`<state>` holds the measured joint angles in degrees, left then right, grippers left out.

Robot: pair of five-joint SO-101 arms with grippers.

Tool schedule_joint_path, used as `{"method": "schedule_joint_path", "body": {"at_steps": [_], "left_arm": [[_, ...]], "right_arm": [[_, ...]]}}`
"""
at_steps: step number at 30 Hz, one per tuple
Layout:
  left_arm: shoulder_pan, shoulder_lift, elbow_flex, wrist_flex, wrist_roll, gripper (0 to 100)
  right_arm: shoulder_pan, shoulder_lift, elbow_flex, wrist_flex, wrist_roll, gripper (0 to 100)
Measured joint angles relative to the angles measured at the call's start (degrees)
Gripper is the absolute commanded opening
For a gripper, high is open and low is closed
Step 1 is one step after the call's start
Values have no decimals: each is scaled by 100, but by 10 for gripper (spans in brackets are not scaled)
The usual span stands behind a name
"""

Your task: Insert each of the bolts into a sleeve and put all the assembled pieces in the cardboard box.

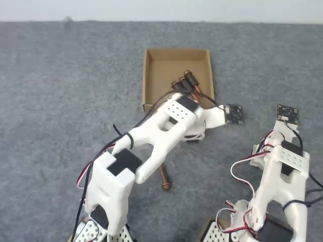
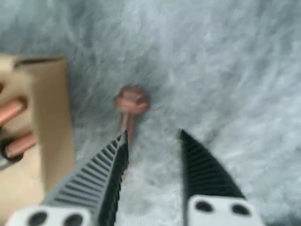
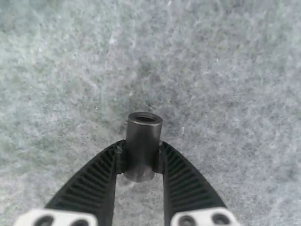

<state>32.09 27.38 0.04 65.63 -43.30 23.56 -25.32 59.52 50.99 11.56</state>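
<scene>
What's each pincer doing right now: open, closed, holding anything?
Left pincer: open, holding nothing; a bolt lies just by one fingertip.
Right pincer: closed on a black sleeve.

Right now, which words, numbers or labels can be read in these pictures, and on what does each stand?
None can be read. The cardboard box, the bolt and the sleeve show no print. Any marks on the small circuit boards are too small to read.

Robot lab: grey felt tabletop (image 1: pixel 55 101)
</scene>
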Motion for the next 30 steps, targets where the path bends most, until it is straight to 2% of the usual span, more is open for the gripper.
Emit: {"method": "schedule_joint_path", "body": {"at_steps": [8,14,21,30], "left_arm": [[-105,-44,0,-18,-88,206],[-105,149,-26,-466,-114,206],[-114,589,-527,-501,-141,206],[-105,1697,-2347,738,-149,205]], "right_arm": [[0,0,0,0,0,7],[0,0,0,0,0,7],[0,0,0,0,0,7],[0,0,0,-97,0,7]]}}
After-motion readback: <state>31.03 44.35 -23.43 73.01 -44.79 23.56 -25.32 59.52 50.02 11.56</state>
